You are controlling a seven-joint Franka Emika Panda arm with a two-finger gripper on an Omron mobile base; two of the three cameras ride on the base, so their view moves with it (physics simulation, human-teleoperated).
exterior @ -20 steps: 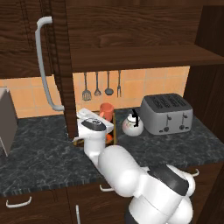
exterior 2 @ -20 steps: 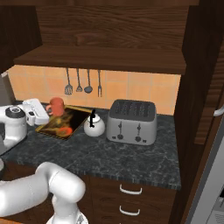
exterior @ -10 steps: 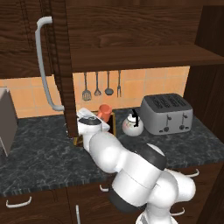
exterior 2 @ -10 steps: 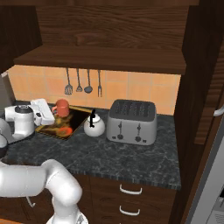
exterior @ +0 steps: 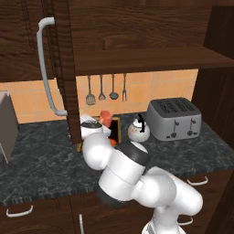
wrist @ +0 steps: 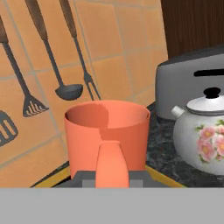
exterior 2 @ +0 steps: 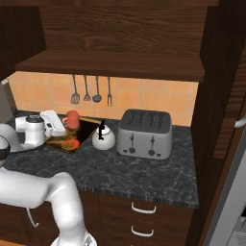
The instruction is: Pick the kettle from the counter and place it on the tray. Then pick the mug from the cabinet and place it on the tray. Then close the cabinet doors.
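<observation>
My gripper [wrist: 112, 177] is shut on the loop handle of the orange mug [wrist: 107, 133], which stands upright and low over the golden-rimmed tray [wrist: 50, 180]. In the base views, the mug [exterior 2: 72, 118] [exterior: 106, 118] hangs over the back part of the tray [exterior 2: 81, 136], with the gripper [exterior 2: 64, 123] to its left. The white kettle [exterior 2: 103, 138] [exterior: 138, 129] [wrist: 205, 135] stands at the tray's right edge; whether it rests on the tray is unclear. The cabinet shelf [exterior: 137, 59] is bare, and the left cabinet door [exterior: 61, 68] stands open.
A grey four-slot toaster [exterior 2: 145, 133] stands right of the kettle on the dark counter [exterior 2: 134, 173]. Utensils [exterior 2: 86, 89] hang on the orange tile wall behind the tray. The right cabinet door [exterior 2: 230, 72] stands open at the right. My own white arm [exterior: 123, 173] crosses the counter's front.
The mug has shifted slightly to the right and a little lower over the tray. The arm's elbow has swung round behind it. The kettle has not moved.
</observation>
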